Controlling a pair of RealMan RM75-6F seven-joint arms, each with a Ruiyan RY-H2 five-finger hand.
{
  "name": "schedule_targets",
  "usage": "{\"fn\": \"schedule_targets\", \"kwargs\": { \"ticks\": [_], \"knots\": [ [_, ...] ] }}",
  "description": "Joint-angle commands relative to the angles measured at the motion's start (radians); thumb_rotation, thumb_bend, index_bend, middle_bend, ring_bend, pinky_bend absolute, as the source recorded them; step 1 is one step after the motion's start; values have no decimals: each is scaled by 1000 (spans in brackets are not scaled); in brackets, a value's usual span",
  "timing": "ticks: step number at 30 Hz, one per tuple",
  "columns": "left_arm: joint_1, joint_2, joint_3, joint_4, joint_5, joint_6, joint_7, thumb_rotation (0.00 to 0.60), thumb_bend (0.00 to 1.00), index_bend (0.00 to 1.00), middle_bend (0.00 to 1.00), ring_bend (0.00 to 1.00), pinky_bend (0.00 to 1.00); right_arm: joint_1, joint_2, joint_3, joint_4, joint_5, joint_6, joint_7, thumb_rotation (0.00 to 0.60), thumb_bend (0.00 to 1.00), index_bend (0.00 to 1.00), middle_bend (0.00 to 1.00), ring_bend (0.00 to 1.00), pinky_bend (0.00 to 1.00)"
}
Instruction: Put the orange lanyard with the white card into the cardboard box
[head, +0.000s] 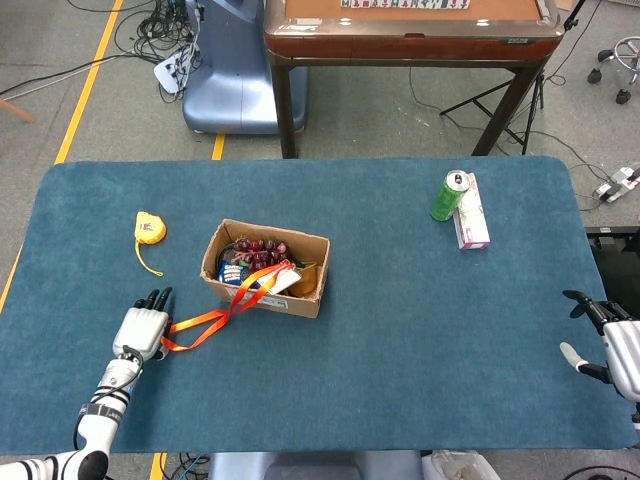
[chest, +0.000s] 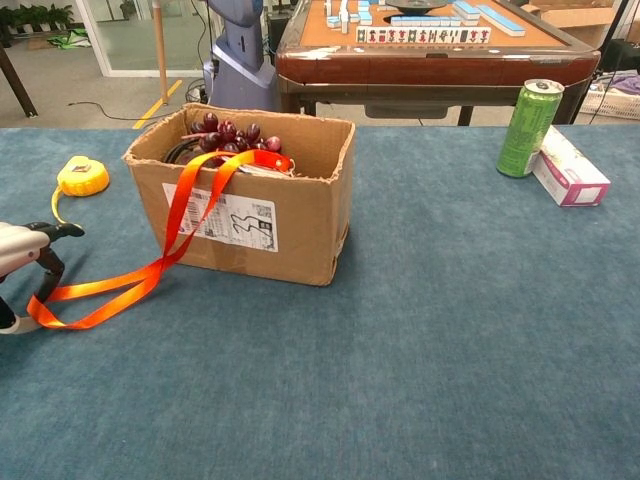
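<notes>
Pinching the loop end of the orange lanyard (chest: 150, 275) at lower left, the left hand (head: 141, 331) rests on the table (head: 420, 330). Its strap runs over the cardboard box (chest: 290, 225) rim, white card (head: 284, 280) inside. At lower right, the right hand (head: 612, 345) holds nothing, fingers apart.

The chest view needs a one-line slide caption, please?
Left hand holds the orange lanyard trailing out of the cardboard box onto the table.
</notes>
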Motion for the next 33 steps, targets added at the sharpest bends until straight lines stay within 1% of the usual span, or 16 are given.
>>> {"fn": "schedule_targets", "kwargs": {
  "ticks": [1, 5, 8, 15, 23, 28, 33],
  "knots": [
    [4, 6, -2, -10, 4, 4, -8, 600, 234, 651, 0, 5, 182, 0, 0, 0, 0, 1, -1, 1, 600, 243, 237, 424, 349, 663],
    [13, 28, -5, -46, 27, 29, -23, 600, 246, 657, 0, 6, 182, 0, 1, 0, -1, 1, 0, 3, 600, 243, 237, 424, 348, 663],
    [24, 62, -16, -97, 46, 59, -43, 600, 246, 658, 0, 7, 182, -1, 2, 0, -2, 1, 2, 5, 600, 243, 237, 424, 349, 663],
    [48, 188, -48, -274, 83, 143, -57, 600, 246, 660, 0, 12, 191, -1, 2, 0, -2, -1, 2, 4, 600, 243, 237, 424, 349, 663],
    [54, 304, -88, -434, 107, 226, -3, 600, 246, 662, 0, 13, 207, -2, 1, -1, -4, -3, 4, 0, 600, 243, 237, 424, 349, 663],
    [45, 347, -116, -490, 95, 246, 24, 600, 246, 661, 0, 14, 207, -2, 1, -1, -4, -1, 3, 2, 600, 244, 237, 424, 348, 663],
    [19, 386, -157, -539, 61, 253, 61, 600, 246, 659, 0, 13, 209, -1, 0, -1, -3, -1, 0, 1, 600, 243, 237, 424, 348, 663]
  ]
}}
